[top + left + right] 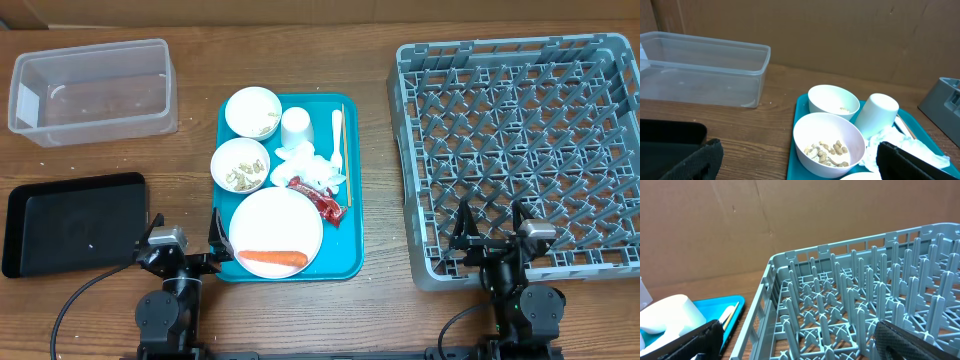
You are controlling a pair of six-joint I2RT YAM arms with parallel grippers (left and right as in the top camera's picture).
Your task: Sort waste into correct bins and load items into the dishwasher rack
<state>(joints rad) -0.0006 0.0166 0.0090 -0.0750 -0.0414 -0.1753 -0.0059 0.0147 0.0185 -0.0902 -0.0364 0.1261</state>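
Raised well above the near edge of the wooden worktop, the left pincer has its fingers spread wide apart and holds nothing; it hovers between the shallow black tray and the teal tray, with one finger just beside the teal tray's near left corner. The right pincer is likewise spread wide and empty, hanging over the near edge of the grey dish rack, which fills the right side of the worktop. The clear plastic tub stands at the far left, beyond the black tray. All the dishes and waste lie on the teal tray. A white plate sits at its near end with a whole carrot across it. Two white bowls stand one behind the other along the left side, both with beige food scraps inside. A small white cup stands mouth down beside the far bowl. Crumpled napkins lie in the middle, and a red wrapper touches their near side. A thin pale utensil lies along the right edge.
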